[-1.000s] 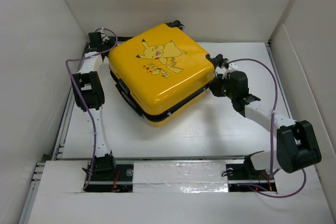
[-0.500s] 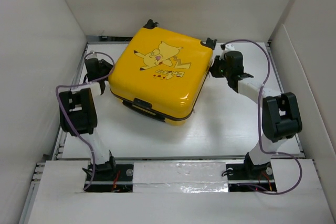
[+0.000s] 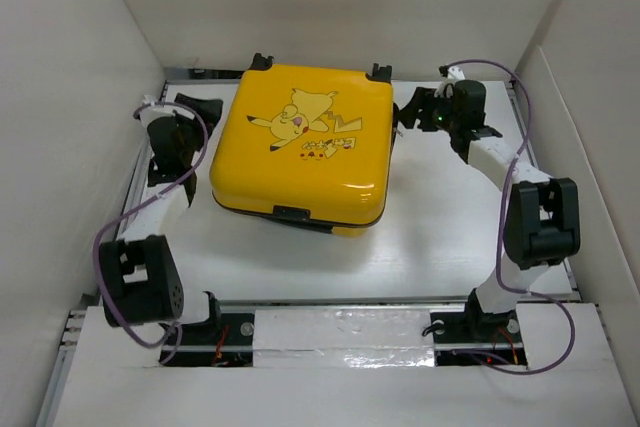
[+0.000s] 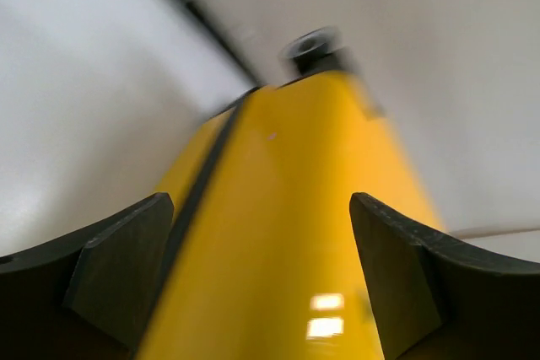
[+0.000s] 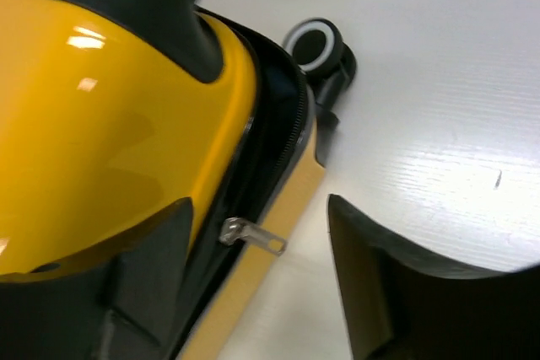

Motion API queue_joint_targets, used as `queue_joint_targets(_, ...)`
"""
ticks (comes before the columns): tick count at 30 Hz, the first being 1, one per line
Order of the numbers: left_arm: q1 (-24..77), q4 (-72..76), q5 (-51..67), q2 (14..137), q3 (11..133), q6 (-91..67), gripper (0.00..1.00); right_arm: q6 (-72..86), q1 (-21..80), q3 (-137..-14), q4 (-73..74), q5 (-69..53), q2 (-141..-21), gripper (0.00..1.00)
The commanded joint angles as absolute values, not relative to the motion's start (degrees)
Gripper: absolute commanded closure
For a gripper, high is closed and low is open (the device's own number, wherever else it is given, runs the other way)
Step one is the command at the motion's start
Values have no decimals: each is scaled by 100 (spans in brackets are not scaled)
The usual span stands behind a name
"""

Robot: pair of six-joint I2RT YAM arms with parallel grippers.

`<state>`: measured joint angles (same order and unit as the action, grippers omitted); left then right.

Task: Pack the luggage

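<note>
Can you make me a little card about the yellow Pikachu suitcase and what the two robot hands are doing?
Luggage: yellow, lying flat on the table, Pikachu side up, shells together
Wheels: at its far edge
Left gripper: open, fingers raised clear of its left edge
Right gripper: open at its right side, zipper pull between the fingers
Zip: cannot tell if fully shut

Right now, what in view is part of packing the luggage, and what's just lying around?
Job: suitcase, lid down; its zipper pull; left end effector and right end effector at its sides.
Lying about: nothing loose, only the table and white walls.
</note>
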<state>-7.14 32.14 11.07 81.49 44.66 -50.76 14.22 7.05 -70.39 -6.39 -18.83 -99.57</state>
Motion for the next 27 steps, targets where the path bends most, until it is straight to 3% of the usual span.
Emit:
queue_joint_targets(1,-589,3244,573,7131,5351,-5124,15,1582,458,-7181,-888,-2786,-9256,26)
queue_joint_targets(3,-589,3094,352,6857,5789,-5063,14,1600,274,-6893,-896,-2882,-8896,19)
queue_joint_targets(6,-247,2673,448,6548,6492,-4572,18,1705,185,-6305,-1168,-3136,-8379,19)
queue_joint_targets(7,-116,2602,527,6443,6556,-4327,36,1731,132,-6119,-1221,-3207,-8228,25)
queue_joint_targets(8,8,2619,806,6347,6539,-4307,48,1784,132,-5917,-1422,-3243,-8061,33)
queue_joint_targets(9,218,2750,1026,6215,6200,-4324,66,1976,184,-5445,-1580,-3321,-7712,54)
queue_joint_targets(10,350,2916,1246,5918,5927,-4359,92,2047,350,-5188,-1765,-3357,-7534,70)
queue_joint_targets(11,499,3153,1631,5767,5619,-4368,100,2091,439,-4959,-2028,-3392,-7358,82)
queue_joint_targets(12,893,3147,1774,5592,5129,-4290,100,2083,535,-4757,-2048,-3427,-7174,95)
queue_joint_targets(13,1131,3094,1845,5268,4933,-4185,100,2057,641,-4372,-2065,-3436,-6798,99)
queue_joint_targets(16,1721,2489,1767,4390,4352,-3754,100,1715,1159,-3825,-1943,-3533,-6102,100)
queue_joint_targets(20,1775,1287,1740,3140,3816,-3516,100,1319,1932,-3436,-1129,-3376,-5143,100)
queue_joint_targets(27,1775,-806,2303,1723,3006,-3226,100,545,3278,-4025,324,-2813,-5115,98)
